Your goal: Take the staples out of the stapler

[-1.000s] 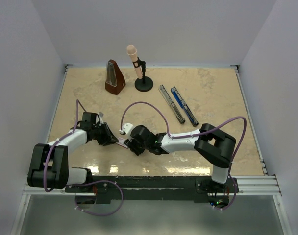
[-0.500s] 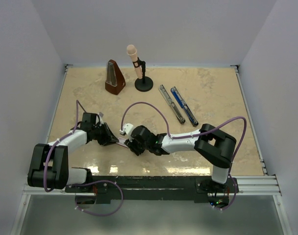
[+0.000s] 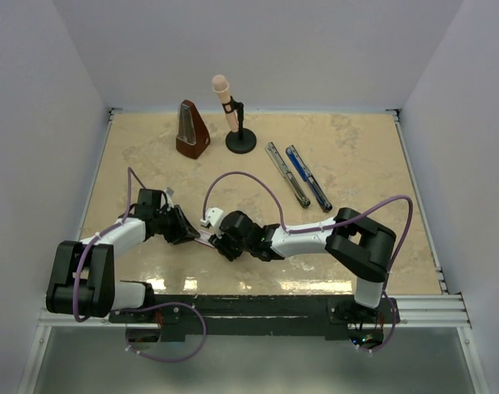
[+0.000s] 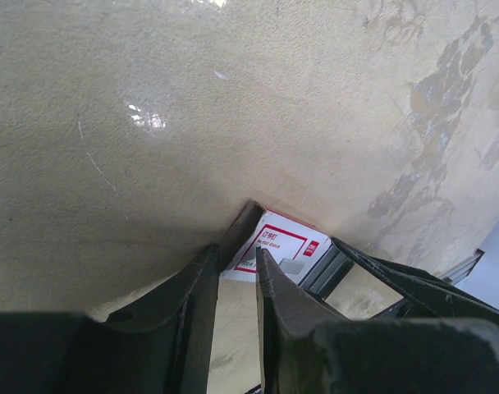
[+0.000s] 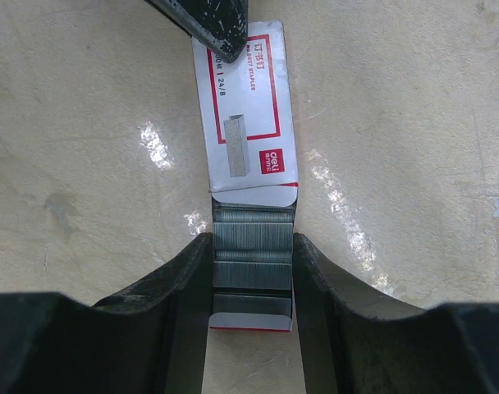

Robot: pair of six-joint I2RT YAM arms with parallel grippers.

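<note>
The stapler [image 3: 309, 178] lies at the back right, its blue half beside its narrow silvery rail [image 3: 286, 174], far from both grippers. Near the table's front centre, my right gripper [image 5: 251, 242] is shut on the slid-out tray of a small white box [image 5: 248, 107] with red print. Grey ribbed staples [image 5: 251, 275] fill that tray between the fingers. My left gripper [image 4: 235, 250] meets the box [image 4: 282, 246] from the other end, its jaws a narrow gap apart and pinching the box's corner. One of its fingertips [image 5: 208, 20] shows over the box's far end in the right wrist view.
A brown pyramid metronome [image 3: 191, 130] and a pink microphone on a black stand [image 3: 232, 115] stand at the back of the beige table [image 3: 364, 164]. White walls close in the left, right and back sides. Purple cables loop over both arms.
</note>
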